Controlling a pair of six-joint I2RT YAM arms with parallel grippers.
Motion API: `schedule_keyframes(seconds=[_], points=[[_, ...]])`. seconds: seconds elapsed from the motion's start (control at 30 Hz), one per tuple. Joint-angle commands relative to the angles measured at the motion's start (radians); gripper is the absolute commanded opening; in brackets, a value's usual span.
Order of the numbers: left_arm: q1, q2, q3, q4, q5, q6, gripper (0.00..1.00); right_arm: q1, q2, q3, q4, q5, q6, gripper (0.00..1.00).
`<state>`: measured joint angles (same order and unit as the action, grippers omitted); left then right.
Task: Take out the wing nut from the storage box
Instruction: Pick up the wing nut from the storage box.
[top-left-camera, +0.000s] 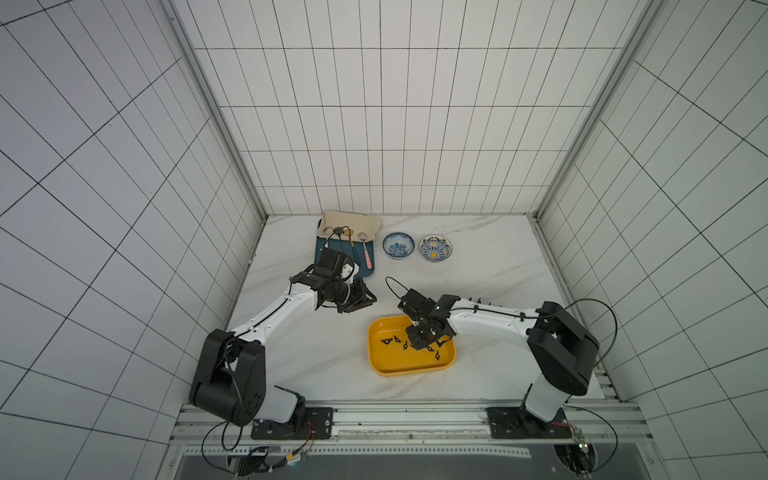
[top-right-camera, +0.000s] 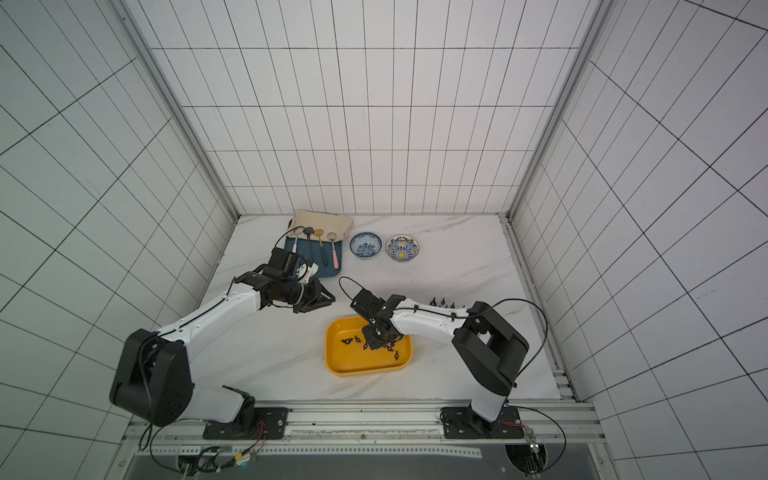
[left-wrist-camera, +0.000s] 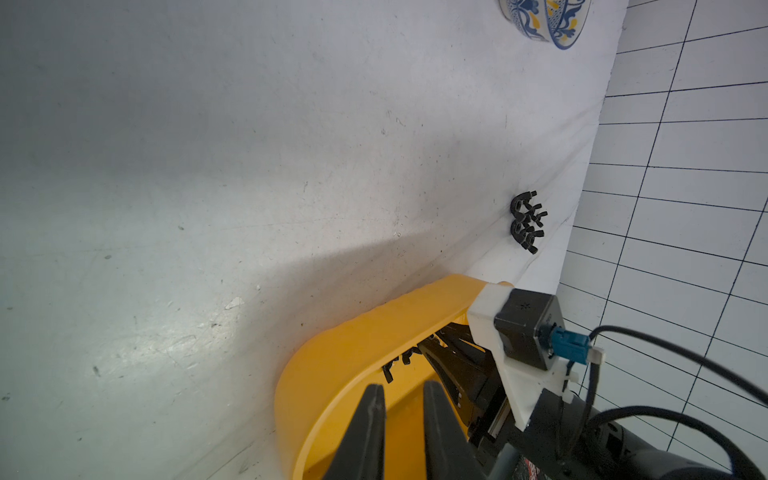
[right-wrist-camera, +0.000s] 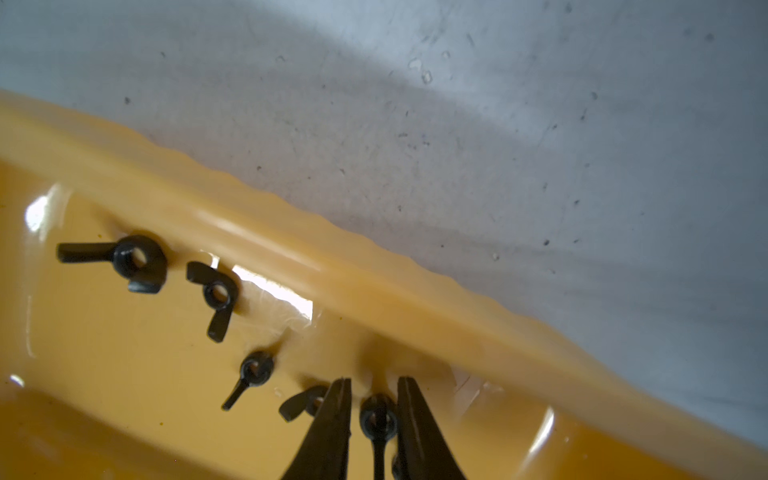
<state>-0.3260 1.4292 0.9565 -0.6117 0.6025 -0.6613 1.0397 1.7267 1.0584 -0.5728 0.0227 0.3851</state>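
The yellow storage box (top-left-camera: 376, 353) (top-right-camera: 332, 353) lies on the white table near the front, with several black wing nuts loose on its floor (right-wrist-camera: 137, 262) (right-wrist-camera: 218, 295). My right gripper (top-left-camera: 422, 343) (right-wrist-camera: 375, 380) is down inside the box, and its two fingers are closing around one wing nut (right-wrist-camera: 377, 417) that rests on the floor by the box's wall (right-wrist-camera: 291, 249). Left of the box and above the table, my left gripper (top-left-camera: 370, 301) (left-wrist-camera: 403, 385) hovers with a narrow gap between its fingers and nothing in it.
A small heap of wing nuts (top-left-camera: 473, 300) (left-wrist-camera: 528, 222) lies on the table right of the box, behind my right arm. Two patterned bowls (top-left-camera: 398, 246) (top-left-camera: 435, 248) stand at the back. A dark-blue tray (top-left-camera: 368, 266) with spoons and a beige cloth (top-left-camera: 353, 222) sit back left.
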Motion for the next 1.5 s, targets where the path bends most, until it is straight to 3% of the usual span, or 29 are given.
schedule_keyframes(seconds=[0.0, 0.53, 0.73, 0.87, 1.0, 1.23, 1.47], points=[[0.005, -0.026, -0.013, -0.003, 0.002, 0.014, 0.2, -0.008, 0.016, 0.004, -0.004, 0.0, 0.002, 0.24], [0.005, -0.038, -0.027, 0.018, 0.003, -0.009, 0.14, -0.009, -0.033, -0.006, -0.009, 0.071, 0.016, 0.0], [-0.006, -0.047, -0.01, 0.035, 0.026, -0.023, 0.13, -0.013, -0.143, 0.046, -0.078, 0.166, 0.027, 0.0], [-0.063, -0.035, 0.039, 0.069, 0.037, -0.027, 0.13, -0.091, -0.203, 0.101, -0.154, 0.197, 0.022, 0.0], [-0.139, 0.021, 0.123, 0.102, 0.048, -0.043, 0.13, -0.245, -0.238, 0.122, -0.189, 0.192, -0.006, 0.0], [-0.274, 0.137, 0.183, 0.243, 0.064, -0.123, 0.09, -0.504, -0.157, 0.134, -0.104, 0.089, -0.012, 0.0], [-0.361, 0.252, 0.221, 0.374, 0.081, -0.191, 0.12, -0.567, -0.058, 0.108, 0.013, 0.033, 0.003, 0.0]])
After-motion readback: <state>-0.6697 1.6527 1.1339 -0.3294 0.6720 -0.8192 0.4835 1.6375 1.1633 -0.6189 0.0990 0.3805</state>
